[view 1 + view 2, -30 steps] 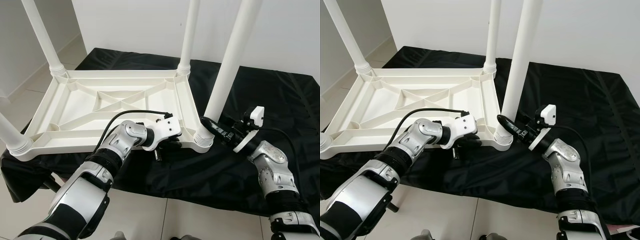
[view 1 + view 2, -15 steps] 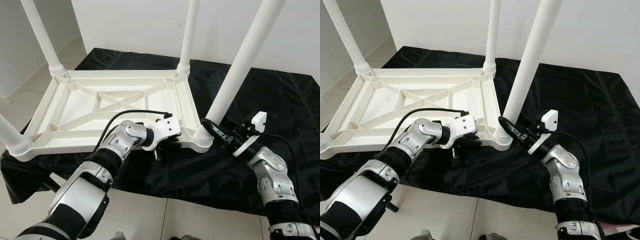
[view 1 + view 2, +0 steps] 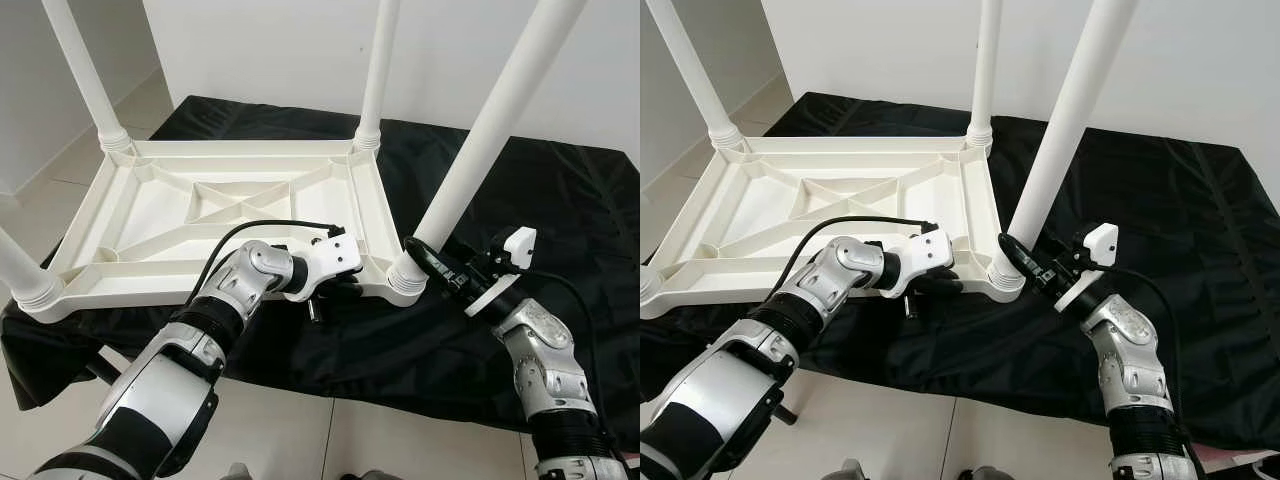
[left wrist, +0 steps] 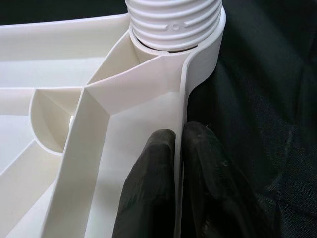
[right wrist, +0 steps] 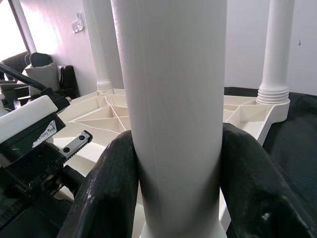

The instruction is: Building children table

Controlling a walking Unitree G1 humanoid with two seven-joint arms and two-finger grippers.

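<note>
On a black cloth (image 3: 560, 200) spread before a white wall, the upturned white table top (image 3: 200, 215) is lying with its legs pointing up. I am clamping my right gripper (image 3: 420, 258) around the near-right leg (image 3: 480, 140), which is leaning outward at its socket (image 3: 405, 280). My left gripper (image 4: 178, 163) is pinching the table's near rim beside that corner, steadying it. To seat the leg well, I judge it needs bringing upright before twisting it home.
</note>
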